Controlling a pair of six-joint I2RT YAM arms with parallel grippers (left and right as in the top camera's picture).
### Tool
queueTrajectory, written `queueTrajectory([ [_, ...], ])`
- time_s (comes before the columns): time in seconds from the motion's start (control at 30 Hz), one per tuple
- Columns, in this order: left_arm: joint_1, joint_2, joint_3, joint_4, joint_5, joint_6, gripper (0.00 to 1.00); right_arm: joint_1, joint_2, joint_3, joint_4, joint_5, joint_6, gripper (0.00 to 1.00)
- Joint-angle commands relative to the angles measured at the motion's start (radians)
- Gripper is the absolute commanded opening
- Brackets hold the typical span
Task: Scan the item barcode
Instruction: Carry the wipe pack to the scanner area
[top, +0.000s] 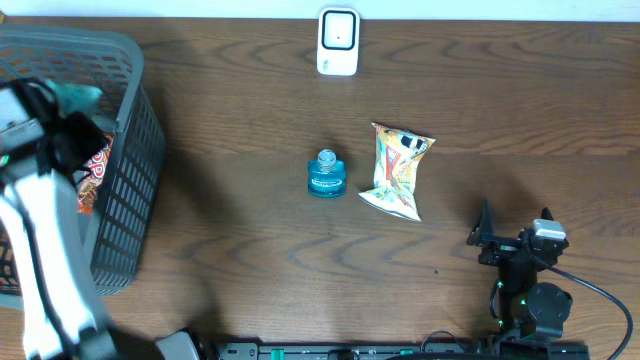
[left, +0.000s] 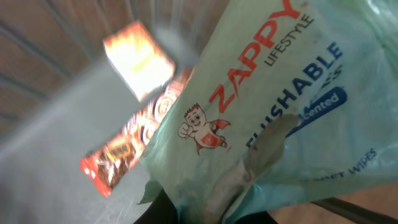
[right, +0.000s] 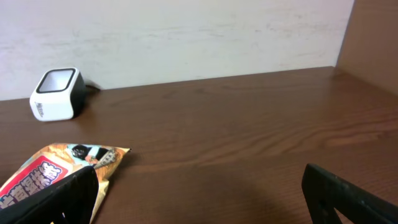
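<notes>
Left wrist view: wipes pack (left: 280, 93) is pinched at its edge by the left gripper (top: 62, 130), clamped tight on it inside the basket (top: 130, 200), prob so it can be carried to the scanner (top: 338, 42). Right gripper (right: 199, 199) is parked w/ jaws spread wide, nothing held, out of the way imo.

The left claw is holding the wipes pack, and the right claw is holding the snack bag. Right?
No. The right claw is open and empty; the snack bag lies on the table apart from it, as the overhead view shows. The left claw does hold the wipes pack.
</notes>
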Motion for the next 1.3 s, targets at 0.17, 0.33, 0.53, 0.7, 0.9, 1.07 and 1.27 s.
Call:
queueTrajectory([
  [0.17, -0.022, -0.356, 0.013, -0.002, 0.223, -0.162, 0.07, -0.006, -0.005, -0.002, -0.003, -0.006, 0.002, 0.99],
  [0.33, -0.146, -0.438, 0.013, -0.072, 0.442, -0.161, 0.07, -0.006, -0.005, -0.002, -0.003, -0.006, 0.002, 0.99],
  [0.53, -0.397, -0.431, -0.039, -0.187, 0.430, -0.082, 0.07, -0.006, -0.005, -0.002, -0.003, -0.006, 0.002, 0.99],
  [0.7, -0.597, -0.354, -0.192, -0.185, 0.239, -0.190, 0.07, -0.006, -0.005, -0.002, -0.003, -0.006, 0.002, 0.99],
  [0.9, -0.708, -0.203, -0.313, -0.099, 0.184, -0.320, 0.07, -0.006, -0.005, -0.002, -0.003, -0.006, 0.002, 0.99],
  [1.07, -0.777, -0.045, -0.331, -0.017, 0.183, -0.342, 0.08, -0.006, -0.005, -0.002, -0.003, -0.006, 0.002, 0.99],
  [1.27, -0.809, 0.131, -0.331, 0.048, 0.183, -0.404, 0.07, -0.006, -0.005, -0.002, -0.003, -0.006, 0.002, 0.99],
])
